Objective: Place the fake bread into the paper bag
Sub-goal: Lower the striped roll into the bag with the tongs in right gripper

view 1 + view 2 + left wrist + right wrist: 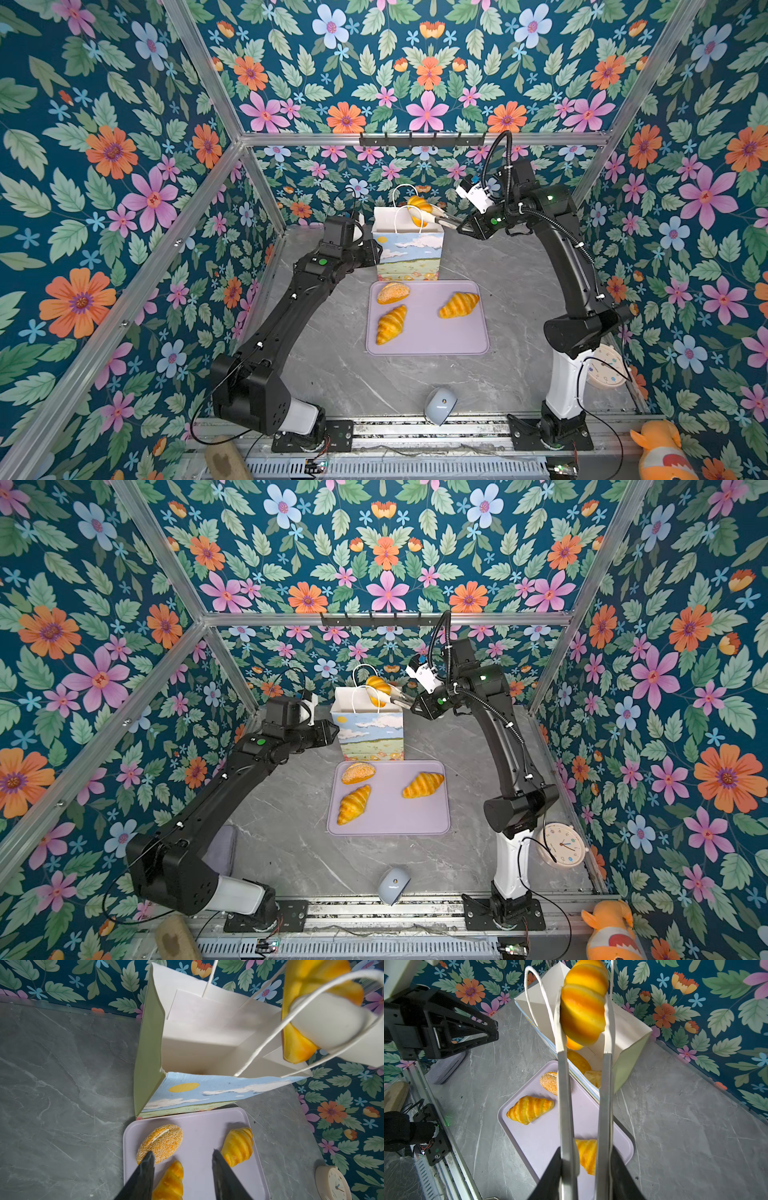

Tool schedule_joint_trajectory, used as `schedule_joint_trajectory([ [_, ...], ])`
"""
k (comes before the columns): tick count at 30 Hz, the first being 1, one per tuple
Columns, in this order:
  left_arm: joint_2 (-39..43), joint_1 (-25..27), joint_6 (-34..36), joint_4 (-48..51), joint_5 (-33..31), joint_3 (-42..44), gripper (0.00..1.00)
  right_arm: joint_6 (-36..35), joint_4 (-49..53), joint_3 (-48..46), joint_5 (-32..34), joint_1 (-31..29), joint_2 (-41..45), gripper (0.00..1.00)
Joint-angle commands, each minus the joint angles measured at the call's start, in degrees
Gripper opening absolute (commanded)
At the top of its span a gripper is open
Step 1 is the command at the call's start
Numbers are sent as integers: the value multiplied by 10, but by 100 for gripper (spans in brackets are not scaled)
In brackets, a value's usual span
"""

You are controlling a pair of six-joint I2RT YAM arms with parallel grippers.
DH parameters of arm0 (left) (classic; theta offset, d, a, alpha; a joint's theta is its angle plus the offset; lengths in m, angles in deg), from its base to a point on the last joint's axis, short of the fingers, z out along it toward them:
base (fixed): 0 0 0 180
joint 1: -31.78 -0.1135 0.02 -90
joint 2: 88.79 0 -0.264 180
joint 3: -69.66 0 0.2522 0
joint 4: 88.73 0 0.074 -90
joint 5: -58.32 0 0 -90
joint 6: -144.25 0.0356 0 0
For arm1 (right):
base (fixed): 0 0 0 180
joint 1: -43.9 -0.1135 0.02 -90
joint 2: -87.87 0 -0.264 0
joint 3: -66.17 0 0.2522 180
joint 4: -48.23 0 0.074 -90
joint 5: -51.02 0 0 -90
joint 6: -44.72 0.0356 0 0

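Right gripper (464,226) is clamped on steel tongs (564,1095). The left gripper (182,1154), jaws apart and empty, hovers beside the paper bag (409,253). In front of the bag, a seeded bun (392,292) and 2 croissants (391,324) wait on the lilac tray (428,336). Above the bag's mouth the tong tips pinch a ridged roll (583,1005), and 2 pieces lie inside. Best to lower it between the cord handles (1 loop hangs close by the tips) before easing the squeeze.

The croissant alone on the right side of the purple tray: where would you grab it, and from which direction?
Across its thick ridged middle, coming straight down from above. The croissant lies flat on the tray with bare tray around it, and its tapered ends would likely slip.
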State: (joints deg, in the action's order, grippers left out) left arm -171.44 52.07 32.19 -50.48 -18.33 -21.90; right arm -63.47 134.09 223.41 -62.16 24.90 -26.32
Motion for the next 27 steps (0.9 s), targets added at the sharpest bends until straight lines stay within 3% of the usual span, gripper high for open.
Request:
schedule_joint_trajectory([
  [1, 3, 0, 5, 12, -4, -2, 47, -13, -21, 4, -14, 0, -4, 32],
  [27, -1, 0, 5, 13, 1, -9, 47, -27, -17, 4, -34, -5, -31, 33],
])
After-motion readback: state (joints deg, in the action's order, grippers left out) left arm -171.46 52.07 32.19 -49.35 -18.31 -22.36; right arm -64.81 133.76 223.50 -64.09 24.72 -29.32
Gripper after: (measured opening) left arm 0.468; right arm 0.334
